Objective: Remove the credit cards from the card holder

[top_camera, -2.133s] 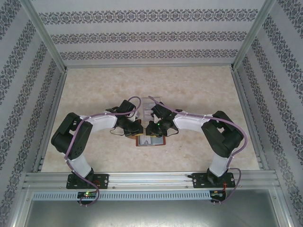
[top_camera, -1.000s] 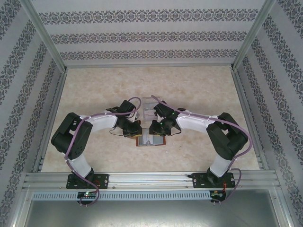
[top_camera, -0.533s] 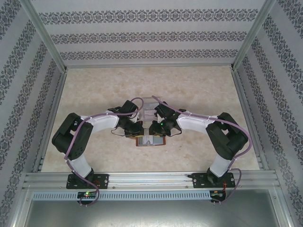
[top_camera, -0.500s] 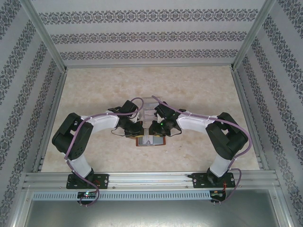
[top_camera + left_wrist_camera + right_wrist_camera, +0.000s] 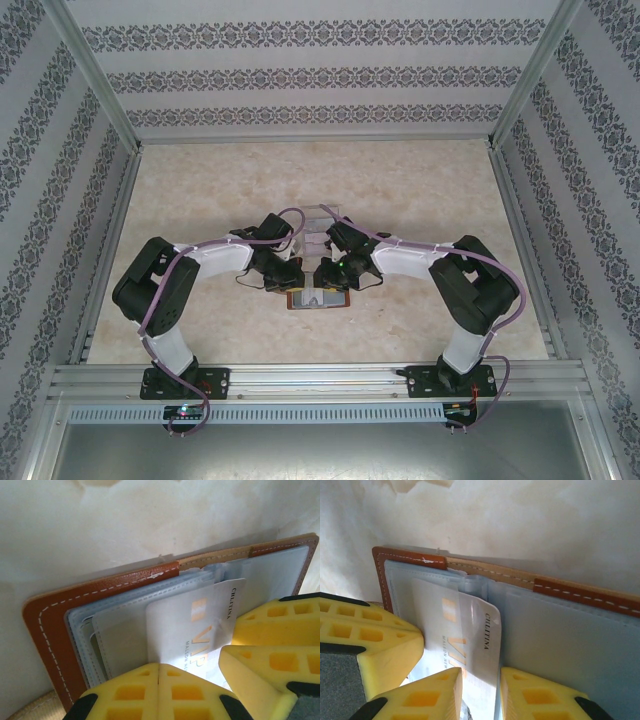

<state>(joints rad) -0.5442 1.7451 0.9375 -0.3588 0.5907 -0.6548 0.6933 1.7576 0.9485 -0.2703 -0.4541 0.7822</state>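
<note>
Two robot arms, the left arm (image 5: 215, 255) and the right arm (image 5: 410, 258), bend inward and meet over an open wallet (image 5: 318, 300). It lies flat on the pale marbled table (image 5: 200, 200), a little below the centre of the overhead frame. A clear plastic stand (image 5: 318, 222) sits just above the two wrists in that view, near the wallet.

From the left wrist, the wallet's reddish-brown leather border with white stitching runs from lower left to upper right, framing pale grey-blue plastic sleeves (image 5: 115, 635). A white card (image 5: 192, 625) with gold lettering lies slanted across the sleeves at mid-frame, its far end among them. The left gripper (image 5: 159, 692), at the bottom edge, has its yellow fingers pressed together with nothing visible between them. They overlap the card's near edge, though whether they touch it cannot be told.

From the right wrist, the right gripper (image 5: 481, 692) at the bottom of the frame has its fingers a narrow gap apart, the card's end showing in that gap. The finger at lower left covers part of the card's face and the other sits over the wallet's right half; no firm hold can be made out
</note>
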